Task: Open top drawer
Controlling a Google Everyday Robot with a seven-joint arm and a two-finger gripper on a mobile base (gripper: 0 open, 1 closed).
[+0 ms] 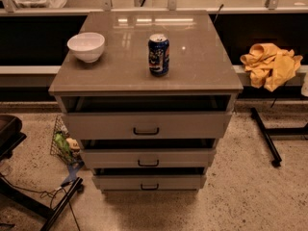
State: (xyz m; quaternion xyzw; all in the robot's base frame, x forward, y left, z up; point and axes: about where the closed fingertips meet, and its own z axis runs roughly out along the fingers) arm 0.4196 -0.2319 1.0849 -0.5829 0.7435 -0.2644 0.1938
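The grey three-drawer cabinet (144,76) stands in the middle of the camera view. The top drawer (96,125) is the widest and tallest, with a plain flat front and a small dark bar handle (146,131) at its centre. A dark gap shows between its front and the cabinet top, so it stands pulled out a little. The two narrower drawers (110,158) (115,182) below stick out slightly too. The gripper is not in view.
A white bowl (86,46) and a blue soda can (158,55) stand on the cabinet top. A yellow cloth (270,64) lies on a ledge at right. A black stand leg (266,136), a wire basket (64,146) and a dark frame (29,201) sit on the floor.
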